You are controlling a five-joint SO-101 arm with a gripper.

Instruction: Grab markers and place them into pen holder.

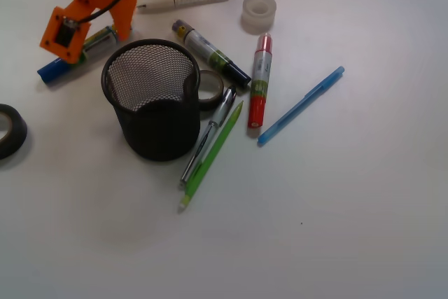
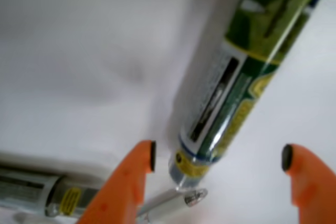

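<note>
The blue-capped marker (image 1: 61, 66) lies at the far left of the table, and my orange gripper (image 1: 94, 33) hangs over its barrel. In the wrist view the gripper (image 2: 219, 158) is open. The marker's silver barrel with its green-yellow label (image 2: 226, 93) runs between the fingertips (image 2: 144, 158), nearer the left one, with a gap on each side. The black mesh pen holder (image 1: 150, 99) stands upright just right of the gripper. The black-capped marker (image 1: 210, 54) and the red-capped marker (image 1: 260, 82) lie flat to the holder's right.
A thin green pen (image 1: 213, 150) and a silver pen (image 1: 208, 134) lie flat on the table to the holder's right. Further right lies a thin blue pen (image 1: 301, 105). A brown tape roll (image 1: 211, 87), a clear tape roll (image 1: 259, 12) and a black tape roll (image 1: 10, 131) sit around.
</note>
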